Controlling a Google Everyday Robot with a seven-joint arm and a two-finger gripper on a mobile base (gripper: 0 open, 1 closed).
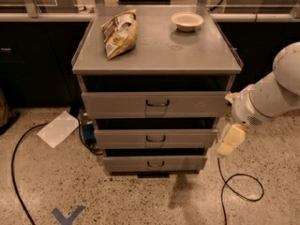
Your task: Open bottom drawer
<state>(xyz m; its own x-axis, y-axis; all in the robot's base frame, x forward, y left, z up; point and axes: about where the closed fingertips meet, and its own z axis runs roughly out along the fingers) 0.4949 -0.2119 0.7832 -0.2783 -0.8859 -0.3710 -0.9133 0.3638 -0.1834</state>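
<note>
The grey metal cabinet [157,55] has three drawers stacked in front. The bottom drawer [187,164] is the narrowest, with a small dark wire handle [155,163] at its centre. It sits just above the floor, its front set back under the middle drawer [187,138]. The top drawer [197,104] is the widest. My white arm [272,97] comes in from the right. My gripper [230,141] hangs at the cabinet's right side, level with the middle drawer, to the right of and above the bottom drawer's handle.
A snack bag [119,32] and a small bowl [187,20] lie on the cabinet top. A white sheet of paper [58,128] lies on the floor at left. Black cables [241,191] run over the floor on both sides. Dark counters stand behind.
</note>
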